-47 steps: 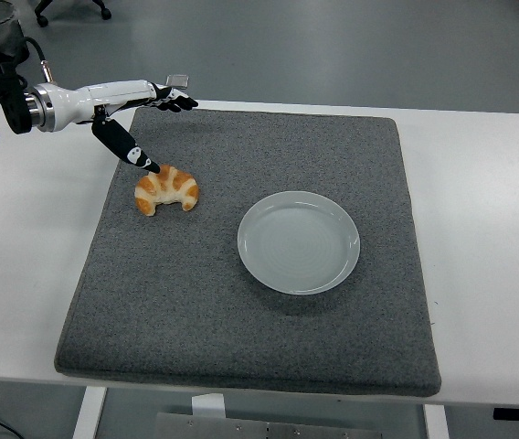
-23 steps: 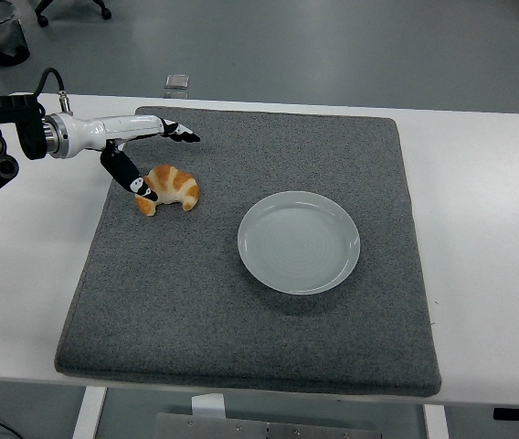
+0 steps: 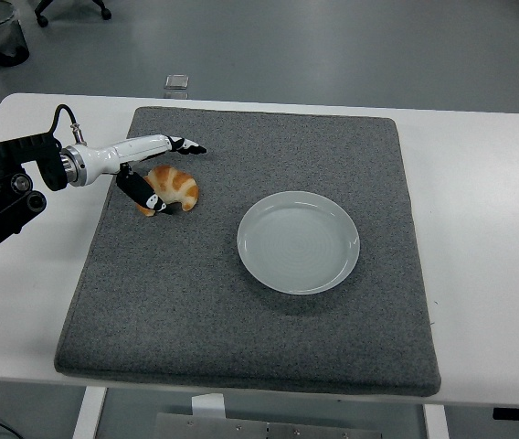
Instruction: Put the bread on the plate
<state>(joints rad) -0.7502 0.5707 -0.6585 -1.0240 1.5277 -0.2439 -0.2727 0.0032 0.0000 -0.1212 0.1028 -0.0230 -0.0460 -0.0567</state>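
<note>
Golden crescent croissant [image 3: 174, 187], near grey felt mat's [image 3: 241, 311] far-left corner: likely light, flaky, crushable; take by its thick middle. Left hand [image 3: 154, 169] straddles it, fingers [image 3: 186, 146] spread, unclosed. White round plate [image 3: 299, 241] sits mid-mat.

Left arm reaching in low, left robot hand [image 3: 154, 165] fingers spread
</note>
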